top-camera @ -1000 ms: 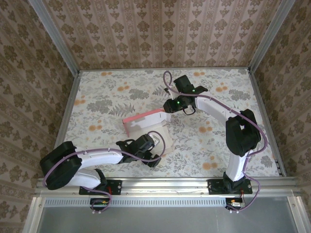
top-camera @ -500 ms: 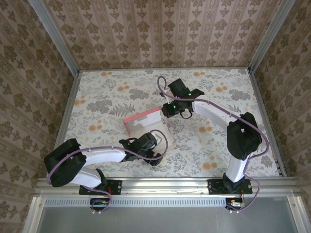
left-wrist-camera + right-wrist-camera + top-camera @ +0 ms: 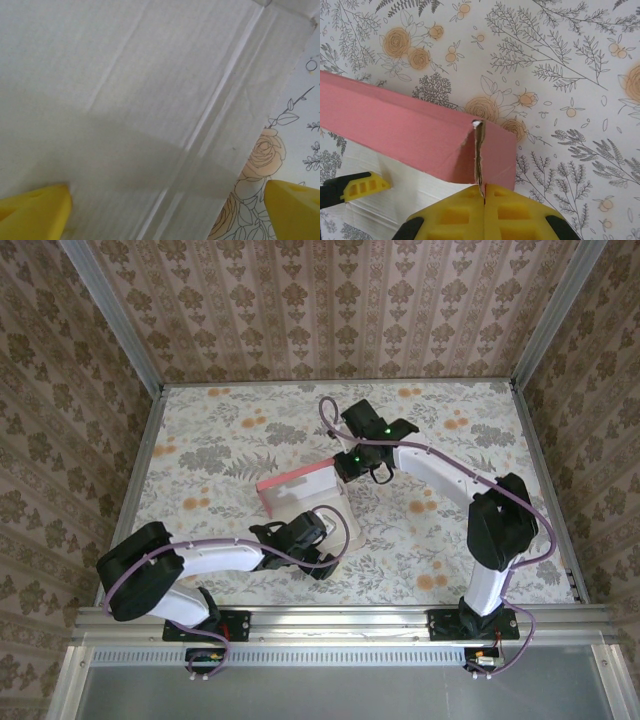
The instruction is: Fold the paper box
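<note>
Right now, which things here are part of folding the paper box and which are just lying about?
In the job: paper box; right gripper, shut on its pink corner; left gripper, open over its pale face.
Just around: floral table cover; patterned walls; metal rail.

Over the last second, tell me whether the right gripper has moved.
Barely. The right gripper has stayed at the corner of the paper box and closed on it.
</note>
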